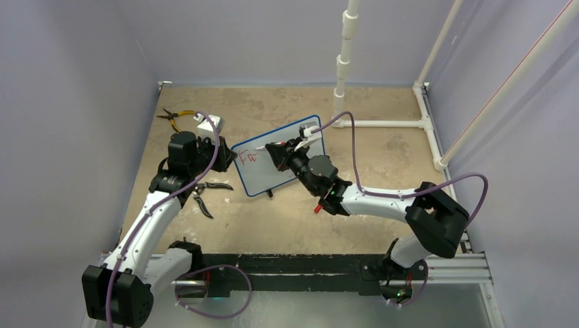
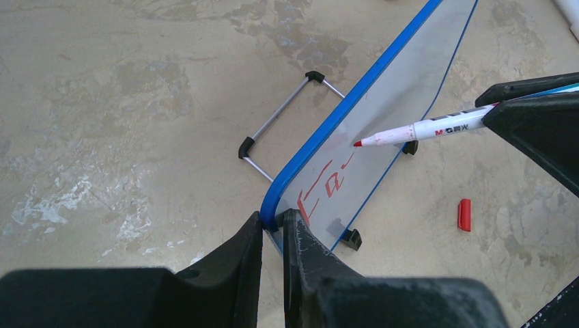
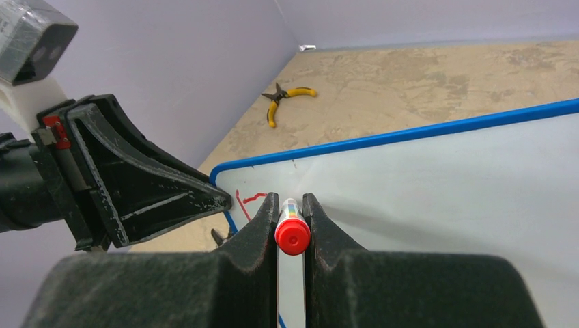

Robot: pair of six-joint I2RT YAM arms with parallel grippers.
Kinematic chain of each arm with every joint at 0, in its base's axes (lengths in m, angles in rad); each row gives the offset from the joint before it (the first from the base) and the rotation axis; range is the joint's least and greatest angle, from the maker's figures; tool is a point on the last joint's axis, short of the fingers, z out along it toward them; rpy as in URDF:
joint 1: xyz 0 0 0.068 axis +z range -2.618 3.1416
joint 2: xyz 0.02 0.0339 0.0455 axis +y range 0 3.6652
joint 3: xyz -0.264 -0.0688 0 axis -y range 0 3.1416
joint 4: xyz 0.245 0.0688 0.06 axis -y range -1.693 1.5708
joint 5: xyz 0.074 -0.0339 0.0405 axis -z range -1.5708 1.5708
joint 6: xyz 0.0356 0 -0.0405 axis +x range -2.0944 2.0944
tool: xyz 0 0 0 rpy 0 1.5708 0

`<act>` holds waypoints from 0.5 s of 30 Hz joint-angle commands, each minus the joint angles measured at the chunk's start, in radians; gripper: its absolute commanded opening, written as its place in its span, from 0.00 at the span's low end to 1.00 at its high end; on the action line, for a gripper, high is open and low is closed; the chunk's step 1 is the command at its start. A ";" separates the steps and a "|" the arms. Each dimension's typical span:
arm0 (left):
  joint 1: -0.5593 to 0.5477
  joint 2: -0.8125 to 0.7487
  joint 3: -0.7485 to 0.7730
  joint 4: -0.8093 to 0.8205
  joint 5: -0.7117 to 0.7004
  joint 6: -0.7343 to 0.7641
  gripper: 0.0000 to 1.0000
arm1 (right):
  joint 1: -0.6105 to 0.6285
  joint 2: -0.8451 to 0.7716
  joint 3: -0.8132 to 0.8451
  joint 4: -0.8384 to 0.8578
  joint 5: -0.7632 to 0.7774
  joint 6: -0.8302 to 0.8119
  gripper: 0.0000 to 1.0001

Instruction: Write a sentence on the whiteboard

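The whiteboard (image 1: 263,179) (image 2: 392,96) (image 3: 444,178), white with a thin blue frame, stands tilted on the table on small black feet. Of the sentence (image 1: 250,158) (image 2: 326,188) (image 3: 250,199), only red letters reading "Fa" show near the board's left edge. My left gripper (image 1: 229,156) (image 2: 273,219) is shut on the board's left frame edge. My right gripper (image 1: 276,149) (image 3: 291,201) is shut on a red marker (image 1: 261,146) (image 2: 423,130) (image 3: 292,234). The marker's tip is at the board's face just right of the letters.
The marker's red cap (image 1: 317,207) (image 2: 464,214) lies on the table in front of the board. Yellow-handled pliers (image 1: 174,117) (image 3: 290,99) lie at the back left, dark pliers (image 1: 205,195) near the left arm. A white pipe frame (image 1: 382,124) stands at the back right. Walls enclose the table.
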 commanded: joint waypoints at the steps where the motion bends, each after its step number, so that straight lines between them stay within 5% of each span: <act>1: 0.001 0.006 0.004 0.013 0.013 0.021 0.00 | -0.004 0.016 0.046 0.000 -0.011 -0.018 0.00; 15: 0.001 0.005 0.005 0.013 0.015 0.021 0.00 | -0.004 0.020 -0.025 0.005 0.011 0.031 0.00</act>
